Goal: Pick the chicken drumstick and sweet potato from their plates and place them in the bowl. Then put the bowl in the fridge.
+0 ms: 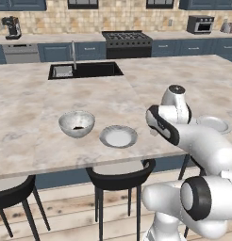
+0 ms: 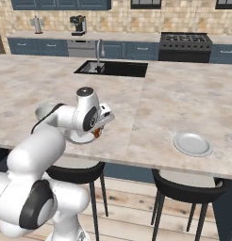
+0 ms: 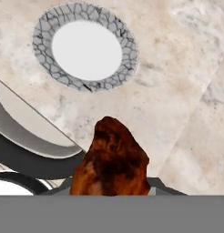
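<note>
While the gripper is clamping partly closed around the brown sweet potato, it is hanging above the counter near the plate.

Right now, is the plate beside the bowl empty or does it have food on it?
Empty. The plate beside the bowl shows a bare surface, and the gripper holds a brown piece of food above the counter.

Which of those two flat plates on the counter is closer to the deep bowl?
The plate right beside the bowl, near the counter's front edge. The other plate lies far off on the same side of the bowl, past the robot's arm.
</note>
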{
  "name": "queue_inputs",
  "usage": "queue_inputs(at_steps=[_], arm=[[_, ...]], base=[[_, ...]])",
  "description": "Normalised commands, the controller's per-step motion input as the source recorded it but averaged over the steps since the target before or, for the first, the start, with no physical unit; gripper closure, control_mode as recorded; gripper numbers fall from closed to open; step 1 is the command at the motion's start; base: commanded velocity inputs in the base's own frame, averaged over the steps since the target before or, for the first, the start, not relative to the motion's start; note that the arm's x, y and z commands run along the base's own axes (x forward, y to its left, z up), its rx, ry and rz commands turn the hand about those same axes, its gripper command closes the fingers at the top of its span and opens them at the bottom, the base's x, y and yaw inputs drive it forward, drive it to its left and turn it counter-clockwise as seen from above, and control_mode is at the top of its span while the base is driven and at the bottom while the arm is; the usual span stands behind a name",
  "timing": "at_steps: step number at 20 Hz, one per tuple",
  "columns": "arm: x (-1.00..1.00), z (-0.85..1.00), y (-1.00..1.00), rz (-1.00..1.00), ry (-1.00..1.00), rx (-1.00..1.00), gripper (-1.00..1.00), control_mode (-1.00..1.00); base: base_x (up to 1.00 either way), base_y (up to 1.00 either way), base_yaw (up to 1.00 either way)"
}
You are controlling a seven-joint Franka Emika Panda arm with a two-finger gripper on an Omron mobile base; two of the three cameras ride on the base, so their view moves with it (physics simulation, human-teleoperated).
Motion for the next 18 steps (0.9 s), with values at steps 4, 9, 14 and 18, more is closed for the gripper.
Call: queue_inputs(at_steps=[4, 9, 14, 18], arm=[[0.16, 0.28, 0.75, 0.00, 0.01, 0.11, 1.00, -1.00], [0.17, 0.25, 0.79, 0.00, 0.01, 0.10, 1.00, -1.00], [0.23, 0.17, 0.82, 0.00, 0.05, 0.09, 1.00, -1.00], [0.27, 0.11, 0.82, 0.00, 0.03, 0.06, 1.00, -1.00]], base=[[0.00, 0.00, 0.00], [0.00, 0.00, 0.00], [0.00, 0.00, 0.00], [0.00, 0.00, 0.00]])
